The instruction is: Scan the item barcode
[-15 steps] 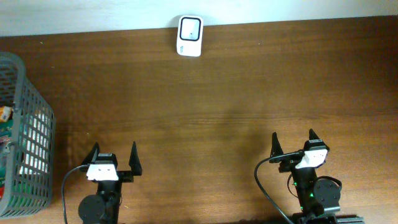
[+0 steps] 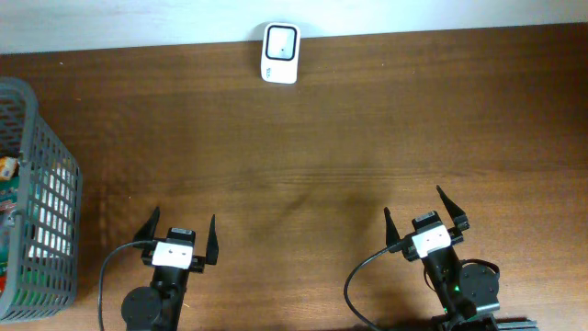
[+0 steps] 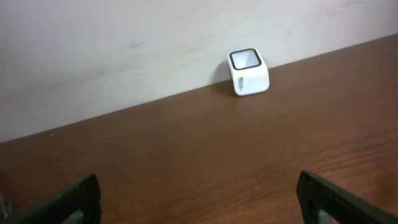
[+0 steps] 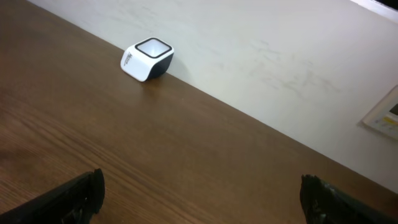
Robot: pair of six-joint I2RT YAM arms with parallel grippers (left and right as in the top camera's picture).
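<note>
**Entry: scanning station, overhead view, left to right**

1. Grey wire basket [image 2: 50,198], 9 o'clock edge of the wooden table [image 2: 367,119], partly cut off by the frame. It holds packaged goods [image 2: 9,167]: orange, white and green wrappers show through the mesh. The item to scan is presumably one of these. Which one, and where its barcode faces, cannot be told.
2. Left gripper [image 2: 183,221], 7 o'clock, near the front edge. The claw is spread fully wide with nothing between the fingers. It sits just right of the basket, not over it.
3. Barcode scanner [image 2: 280,52], 12 o'clock. A small white unit with a dark window facing up, set against the pale wall [image 3: 124,37] at the far edge of the table. Nothing is in front of it or over it.
4. Right gripper [image 2: 413,200], 5 o'clock. The claw is likewise spread fully wide and holds nothing. It is angled slightly toward 11 o'clock.

**Progress, as judged:** at the very start. No item is out of the basket, none is held, and none is presented to the scanner. Left to do: reach into the basket, take an item, carry it to 12 o'clock and turn its barcode to the window.
</note>
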